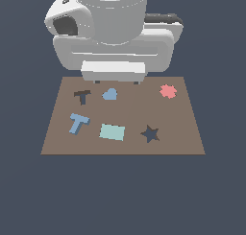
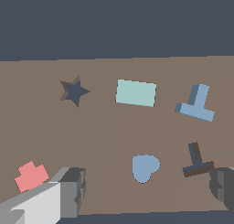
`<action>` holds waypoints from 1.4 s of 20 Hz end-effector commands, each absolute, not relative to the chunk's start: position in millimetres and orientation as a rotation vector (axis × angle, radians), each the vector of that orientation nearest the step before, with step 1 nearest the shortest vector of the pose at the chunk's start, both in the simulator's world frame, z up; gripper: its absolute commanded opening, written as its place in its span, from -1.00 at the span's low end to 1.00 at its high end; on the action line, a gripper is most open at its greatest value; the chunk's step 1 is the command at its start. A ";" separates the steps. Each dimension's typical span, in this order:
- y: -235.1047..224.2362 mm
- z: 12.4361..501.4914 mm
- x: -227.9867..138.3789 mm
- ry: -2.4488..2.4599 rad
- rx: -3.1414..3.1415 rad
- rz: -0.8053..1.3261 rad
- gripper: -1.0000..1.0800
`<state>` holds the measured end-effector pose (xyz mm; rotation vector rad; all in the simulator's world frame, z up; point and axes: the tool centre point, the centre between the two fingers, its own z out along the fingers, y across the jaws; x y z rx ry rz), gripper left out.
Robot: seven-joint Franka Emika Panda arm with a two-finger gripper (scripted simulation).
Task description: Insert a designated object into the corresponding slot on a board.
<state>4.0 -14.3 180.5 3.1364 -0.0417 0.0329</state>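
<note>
The medium-blue T-shaped block [image 1: 78,122] lies flat on the brown board [image 1: 185,123], at the exterior view's left, near the front. The dark T-shaped slot [image 1: 82,95] is just behind it and shows empty. My gripper [image 1: 116,81] hangs above the board's far edge, open and empty, apart from both. In the wrist view the T block [image 2: 196,105] and the slot [image 2: 197,160] lie side by side on the board [image 2: 105,131]. My gripper [image 2: 146,194] has its fingers [image 2: 68,191] spread wide, one near the slot.
A lighter-blue heart-like piece [image 1: 110,94] lies beside the slot. A pale teal rectangle [image 1: 112,132] lies beside the T block. A dark star cutout [image 1: 151,134] and a pink notched piece [image 1: 168,91] are at the exterior view's right. The arm's bulk looms over the far edge.
</note>
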 end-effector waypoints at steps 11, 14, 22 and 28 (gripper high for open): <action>-34.3 159.3 15.2 -0.111 3.134 0.028 0.92; -48.3 144.8 22.4 -0.158 3.132 0.024 0.92; -100.1 92.8 45.0 -0.330 3.120 0.011 0.92; -129.4 64.6 55.3 -0.425 3.111 0.004 0.92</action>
